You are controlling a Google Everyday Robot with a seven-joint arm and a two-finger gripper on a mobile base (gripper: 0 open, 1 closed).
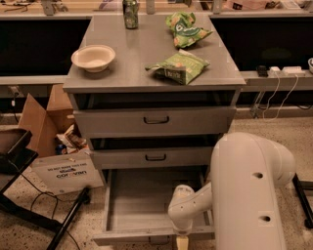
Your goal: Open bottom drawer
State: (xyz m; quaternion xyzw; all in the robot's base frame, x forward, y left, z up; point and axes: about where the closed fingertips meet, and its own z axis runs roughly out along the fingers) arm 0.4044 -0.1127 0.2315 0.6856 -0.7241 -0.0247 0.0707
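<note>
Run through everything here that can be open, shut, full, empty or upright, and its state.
bottom drawer: pulled out, tray empty
middle drawer: shut
top drawer: shut
bowl: upright, empty
can: upright
near chip bag: lying flat
far chip bag: lying flat
cardboard box: flaps open
gripper: low at the bottom drawer's front edge

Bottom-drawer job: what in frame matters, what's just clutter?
Job:
bottom drawer, pulled out
pincer, low at that drawer's front edge

Lying about:
bowl, can, near bag and far bag, all on the cabinet top
box on the floor beside the cabinet
</note>
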